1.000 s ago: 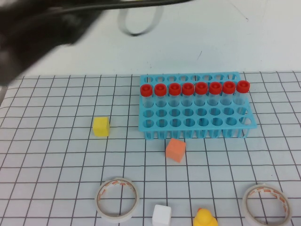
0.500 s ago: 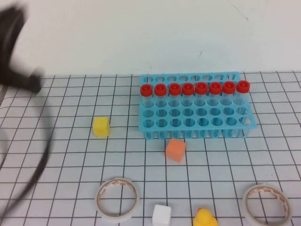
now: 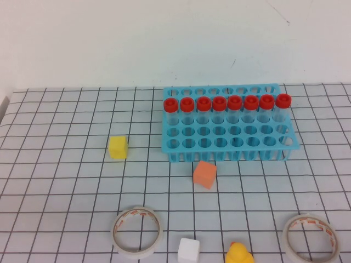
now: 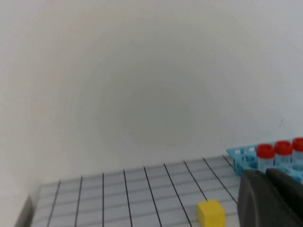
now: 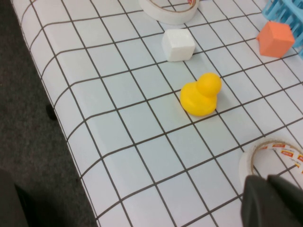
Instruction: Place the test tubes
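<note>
Eight red-capped test tubes (image 3: 219,104) stand upright in one row of the blue rack (image 3: 230,155), the second row from the back, filling it from end to end. The rack's holes keep them vertical with the caps proud of the frame, which leaves each cap easy to pinch from above. The rack sits toward 1 o'clock on the gridded worktop (image 3: 55,164).

No loose tube shows anywhere on the grid, so the placing looks finished, or at least paused.

Neither arm shows in the high view. The left claw (image 4: 267,177) appears only in its own wrist view, fully closed on nothing and raised facing the wall, with the yellow cube (image 3: 118,147) and the rack's end beyond it. The right claw (image 5: 268,182) is likewise closed and empty, hanging above the worktop's 5 o'clock corner, just beside a tape roll (image 5: 272,153) and near the rubber duck (image 5: 201,96).

The orange cube (image 3: 204,174), at 7 o'clock from the rack, and the white cube (image 3: 188,250) look like clutter (none belongs in the rack).
</note>
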{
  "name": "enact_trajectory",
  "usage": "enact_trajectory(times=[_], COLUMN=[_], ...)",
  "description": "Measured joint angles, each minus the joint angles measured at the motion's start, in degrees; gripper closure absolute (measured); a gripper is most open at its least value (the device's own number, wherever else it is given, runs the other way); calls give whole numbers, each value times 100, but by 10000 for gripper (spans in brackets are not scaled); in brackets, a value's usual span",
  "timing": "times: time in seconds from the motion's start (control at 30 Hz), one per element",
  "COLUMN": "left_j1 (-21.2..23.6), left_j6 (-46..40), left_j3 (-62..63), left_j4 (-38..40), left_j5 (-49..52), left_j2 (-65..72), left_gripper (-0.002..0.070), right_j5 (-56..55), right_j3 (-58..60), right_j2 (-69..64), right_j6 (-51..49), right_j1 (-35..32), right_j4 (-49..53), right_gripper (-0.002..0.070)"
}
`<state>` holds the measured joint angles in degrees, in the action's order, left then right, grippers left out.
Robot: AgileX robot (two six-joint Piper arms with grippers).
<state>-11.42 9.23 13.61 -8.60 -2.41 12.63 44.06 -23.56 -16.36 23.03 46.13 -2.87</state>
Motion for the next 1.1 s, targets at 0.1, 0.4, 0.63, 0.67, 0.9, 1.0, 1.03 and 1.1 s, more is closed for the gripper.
enact_trajectory(times=[0.1,0.4,0.63,0.67,0.9,1.0,1.03,1.1], left_j1=[0,0,0,0,0,0,0,0], left_j6=[50,148,148,151,284,296,296,296], left_j3=[-392,-1468,-1468,-1468,-1468,-1468,-1468,-1468], left_j4=[355,990,1060,1060,1160,1163,1163,1163], left_j5=[186,195,742,841,1125,1136,1148,1181], left_j2=[-230,-270,-275,-275,-275,-275,-275,-275], left_gripper=[675,675,675,675,675,675,675,675], right_j5=[0,0,0,0,0,0,0,0], right_j3=[0,0,0,0,0,0,0,0], right_j2=[0,0,0,0,0,0,0,0], right_j6=[0,0,0,0,0,0,0,0], right_j1=[0,0,0,0,0,0,0,0], right_j4=[0,0,0,0,0,0,0,0], right_gripper=[678,678,678,678,678,678,678,678])
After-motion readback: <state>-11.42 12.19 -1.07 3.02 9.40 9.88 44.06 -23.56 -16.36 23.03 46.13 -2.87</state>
